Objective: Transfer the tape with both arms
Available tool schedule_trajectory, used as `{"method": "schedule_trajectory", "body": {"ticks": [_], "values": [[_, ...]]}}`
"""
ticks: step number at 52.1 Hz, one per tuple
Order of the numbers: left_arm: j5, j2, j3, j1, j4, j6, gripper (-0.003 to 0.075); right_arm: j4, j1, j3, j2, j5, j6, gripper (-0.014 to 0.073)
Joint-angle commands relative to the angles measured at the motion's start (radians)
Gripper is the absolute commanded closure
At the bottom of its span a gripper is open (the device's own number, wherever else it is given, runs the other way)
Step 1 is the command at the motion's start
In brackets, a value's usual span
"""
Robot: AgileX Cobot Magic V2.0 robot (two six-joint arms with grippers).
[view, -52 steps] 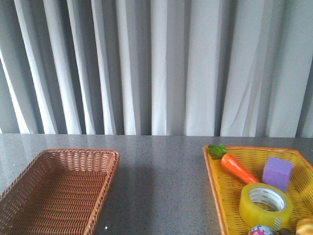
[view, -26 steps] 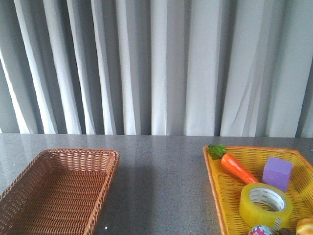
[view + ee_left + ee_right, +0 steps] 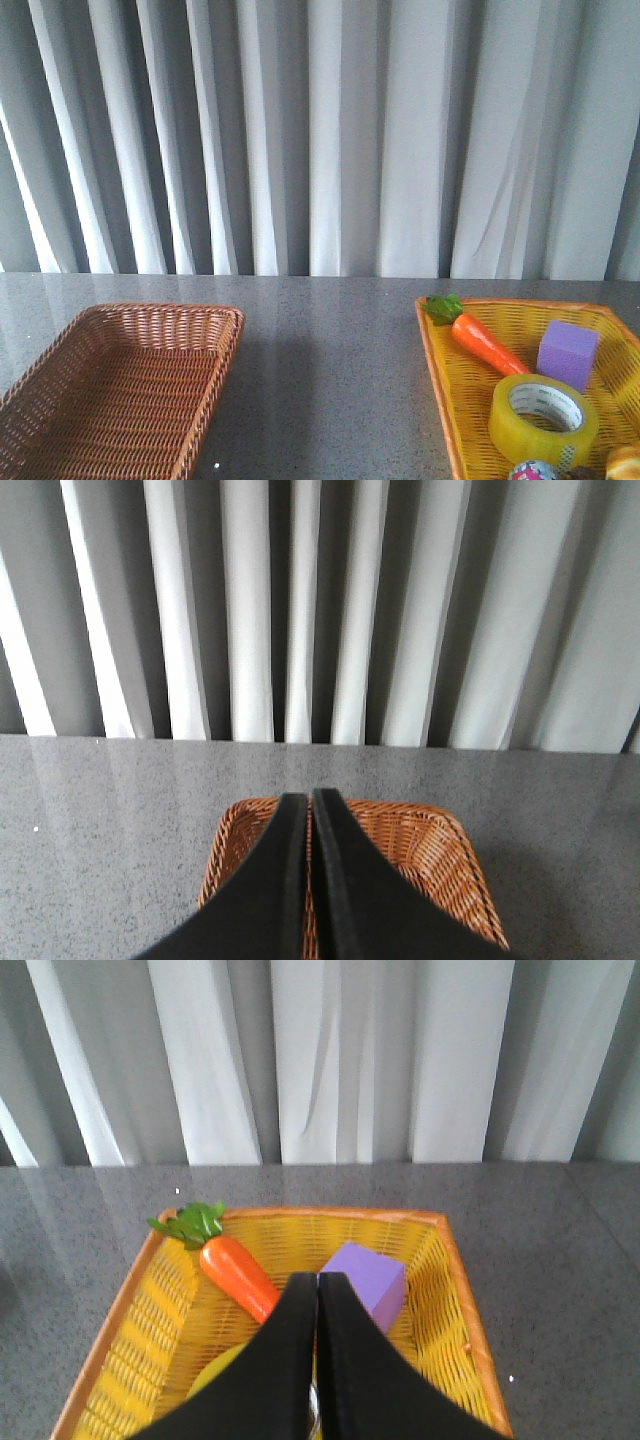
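- Wide strip of bare speckled grey surface (image 3: 330, 390) runs between the brown wicker basket (image 3: 110, 390) on the left and the yellow woven basket (image 3: 450, 400) on the right; pleated grey curtain (image 3: 330, 130) closes off the far edge.
- The tape (image 3: 542, 420), a glossy see-through yellow ring with a white core, lies flat in the yellow basket, near a purple cube (image 3: 567, 354) and a smooth orange carrot (image 3: 485, 343).
- Left pincer (image 3: 307, 810) hangs over the wicker basket, black fingers pressed together, holding nothing.
- Right pincer (image 3: 317, 1290) sits above the yellow basket, also closed and empty.
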Motion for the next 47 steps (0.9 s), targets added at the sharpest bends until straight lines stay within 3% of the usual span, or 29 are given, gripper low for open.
{"method": "schedule_trajectory", "body": {"ticks": [1, 13, 19, 26, 38, 42, 47], "values": [[-0.060, 0.034, -0.037, -0.002, -0.012, -0.012, 0.0727, 0.007, 0.001, -0.038, 0.027, -0.057, 0.000, 0.0601], [-0.078, 0.043, -0.037, -0.002, -0.011, -0.012, 0.0720, 0.001, 0.001, -0.041, 0.025, -0.051, -0.019, 0.0592], [-0.079, 0.043, -0.037, -0.002, -0.011, -0.012, 0.0671, -0.001, 0.001, -0.068, 0.026, 0.009, -0.027, 0.0531], [-0.087, 0.043, -0.038, -0.002, -0.017, -0.012, 0.0531, 0.000, 0.001, -0.126, 0.028, 0.082, -0.084, 0.0375], [-0.094, 0.043, -0.038, -0.002, -0.038, -0.012, 0.0151, 0.048, 0.001, -0.189, 0.028, 0.157, -0.124, 0.0005], [-0.086, 0.043, -0.038, -0.002, -0.038, -0.012, 0.0078, 0.052, 0.001, -0.189, 0.032, 0.140, -0.118, -0.0050], [-0.088, 0.043, -0.038, -0.002, -0.045, -0.012, 0.0055, 0.071, 0.001, -0.189, 0.042, 0.125, -0.061, -0.0055]]}}
